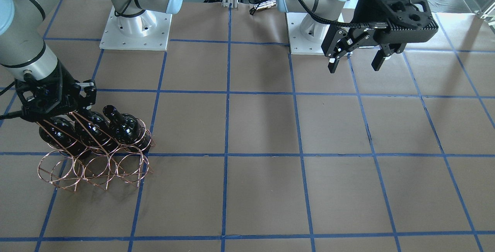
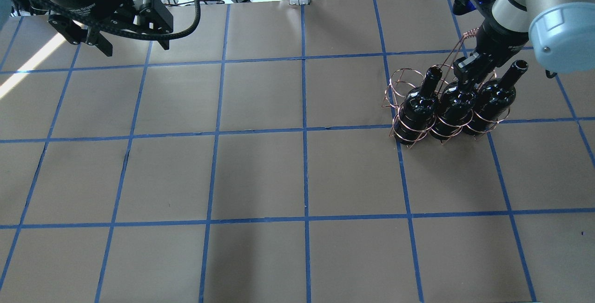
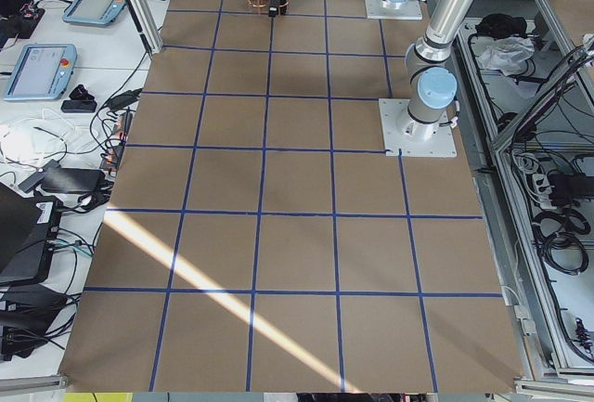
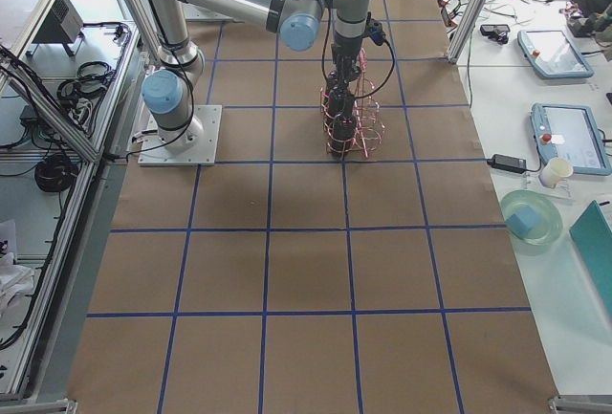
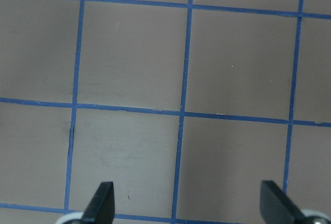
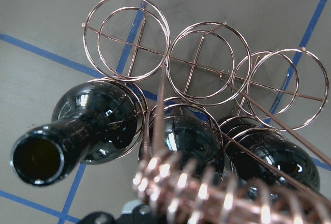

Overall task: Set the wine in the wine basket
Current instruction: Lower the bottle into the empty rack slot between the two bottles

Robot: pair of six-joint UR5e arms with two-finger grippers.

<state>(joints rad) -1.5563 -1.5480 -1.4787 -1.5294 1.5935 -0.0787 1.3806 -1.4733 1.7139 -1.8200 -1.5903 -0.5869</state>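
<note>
So this one looks pretty much at the finish line. The copper-coloured thin-wire wine basket [image 1: 112, 166] sits in the right half of the brown, blue-taped worktop [image 2: 260, 173]. It's roughly midway between the robot-side edge and the far edge, well off any corner.

The wine itself, a glossy near-black glass bottle with a long narrow neck [image 2: 453, 105], stands upright in the centre ring of the robot-side row. There's a look-alike bottle [image 2: 418, 103] in the ring toward the worktop's left end and another look-alike bottle [image 2: 492, 96] in the ring toward its right end. The three rings on the far-edge side are empty.

The right pincer [image 2: 465, 75] is down at the wine's neck, just beside the coiled-wire handle [image 2: 472, 33]. The coil and the pincer body hide the fingers, so I can't tell whether it's clenched on the neck or released. The left pincer [image 1: 354, 67] hangs spread wide and empty over bare worktop in the left half, well apart from everything.

What's left, as I read it: let go if it's still holding, then lift clear without snagging the handle — that's about it.
</note>
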